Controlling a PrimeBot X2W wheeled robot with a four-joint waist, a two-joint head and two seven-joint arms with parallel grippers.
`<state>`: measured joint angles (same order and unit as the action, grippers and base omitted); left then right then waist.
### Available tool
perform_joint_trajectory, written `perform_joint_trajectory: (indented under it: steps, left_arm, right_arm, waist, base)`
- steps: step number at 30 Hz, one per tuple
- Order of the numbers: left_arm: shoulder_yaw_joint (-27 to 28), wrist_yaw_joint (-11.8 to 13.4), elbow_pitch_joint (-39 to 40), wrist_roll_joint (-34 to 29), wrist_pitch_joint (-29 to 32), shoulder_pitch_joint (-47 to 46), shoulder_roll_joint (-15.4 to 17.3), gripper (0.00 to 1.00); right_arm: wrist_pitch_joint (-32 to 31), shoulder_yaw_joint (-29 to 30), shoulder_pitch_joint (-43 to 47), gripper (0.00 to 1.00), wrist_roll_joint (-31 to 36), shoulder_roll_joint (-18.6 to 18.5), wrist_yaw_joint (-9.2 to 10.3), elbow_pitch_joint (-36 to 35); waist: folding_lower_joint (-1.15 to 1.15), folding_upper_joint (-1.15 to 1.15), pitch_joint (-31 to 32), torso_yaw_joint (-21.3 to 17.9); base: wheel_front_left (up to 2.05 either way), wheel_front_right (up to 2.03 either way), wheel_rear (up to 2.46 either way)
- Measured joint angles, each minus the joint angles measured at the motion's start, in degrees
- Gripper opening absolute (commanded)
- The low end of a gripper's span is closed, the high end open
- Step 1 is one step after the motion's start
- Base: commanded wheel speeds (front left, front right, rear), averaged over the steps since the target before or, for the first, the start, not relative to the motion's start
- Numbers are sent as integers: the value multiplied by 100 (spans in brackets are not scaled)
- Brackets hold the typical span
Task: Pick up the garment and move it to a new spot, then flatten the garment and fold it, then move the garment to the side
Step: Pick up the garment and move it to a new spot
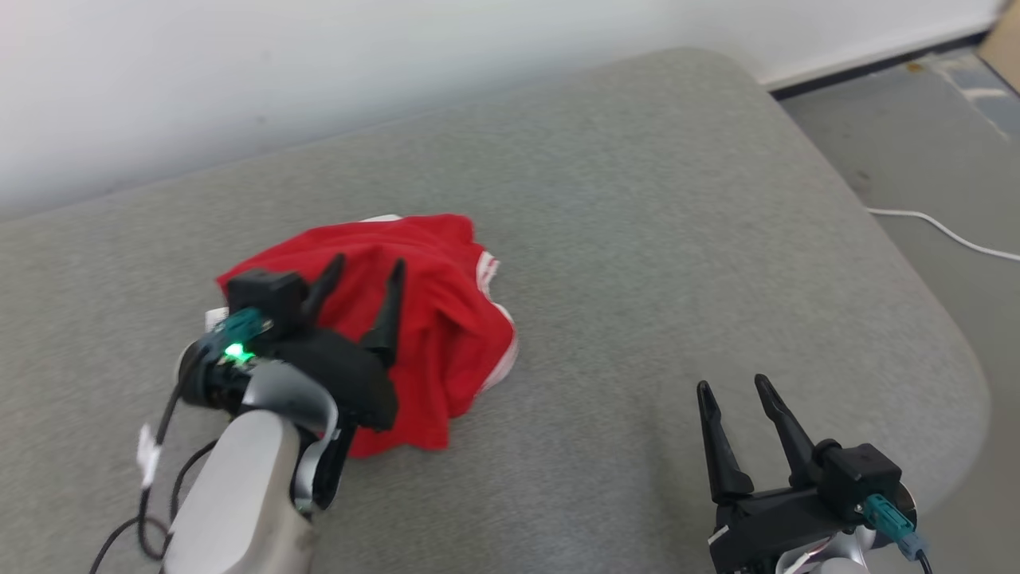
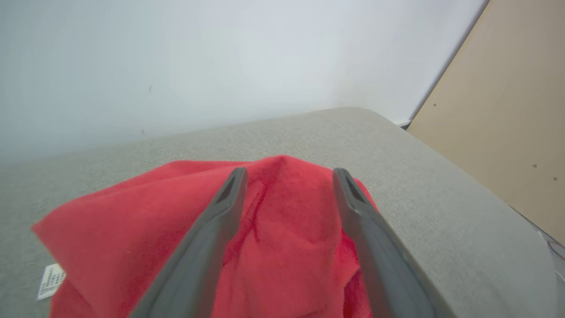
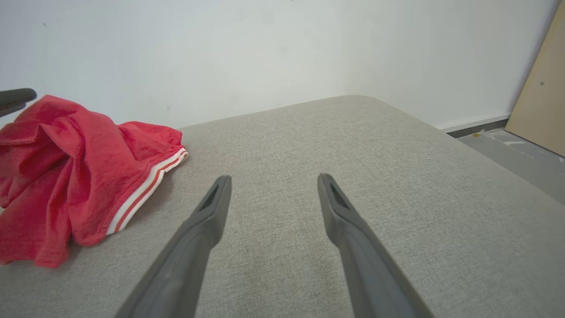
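Right wrist view catches the garment (image 3: 66, 168) and its striped hem (image 3: 145, 190); left wrist view, its white tag (image 2: 50, 280). It's heaped on the grey cushion (image 3: 309, 145), left tool (image 1: 368, 263) wide over it, right tool (image 1: 731, 384) wide, both empty.

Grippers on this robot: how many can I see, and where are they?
2. The left gripper is open just over the crumpled red garment; the right gripper is open above bare grey cushion, apart from the garment. None seems hidden.

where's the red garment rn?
Head view: the red garment lies crumpled on the left of the grey cushion, beneath the open left end effector; the right end effector is apart from it.
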<state>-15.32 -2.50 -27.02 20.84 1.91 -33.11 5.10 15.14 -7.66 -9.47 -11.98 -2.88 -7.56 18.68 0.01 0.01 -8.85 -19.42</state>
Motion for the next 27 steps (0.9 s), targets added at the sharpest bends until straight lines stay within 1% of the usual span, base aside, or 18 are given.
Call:
perform_joint_trajectory:
  steps: [3, 5, 10, 15, 18, 22, 27]
  left_arm:
    - [182, 169, 370, 42, -457, 286, 24, 100]
    - [257, 304, 634, -18, -755, 517, 103, 100]
    - [492, 495, 1102, -10, -1312, 1262, 243, 100]
    - [641, 498, 1250, -119, -1625, 1963, 435, 100]
    - [778, 502, 1348, -200, -1683, 2323, 452, 100]
    - [1107, 497, 1733, -364, -1699, 2797, 324, 100]
    - [1613, 336, 1970, -491, -1699, 3367, 78, 100]
  right_arm:
    - [-1, 86, 56, 100, 51, 3, 0, -8]
    - [0, 142, 100, 100, 59, 3, 0, -9]
    - [0, 316, 259, 100, 210, 3, 0, -8]
    - [-1, 449, 383, 100, 294, 5, 0, 13]
    - [0, 527, 431, 100, 343, 3, 0, 22]
    - [-1, 580, 513, 100, 414, 4, 0, 25]
    - [0, 568, 569, 100, 561, 4, 0, 44]
  waist:
    - [0, 0, 43, 215]
    - [0, 0, 95, 379]
    - [-1, -1, 267, 829]
    - [-1, -1, 430, 1236]
    - [-1, -1, 539, 1424]
    - [-2, -1, 707, 1590]
    - [-1, -1, 861, 1761]
  base:
    - [0, 0, 0]
    - [0, 0, 0]
    - [0, 0, 0]
    - [0, 0, 0]
    - [0, 0, 0]
    - [0, 0, 0]
    - [0, 0, 0]
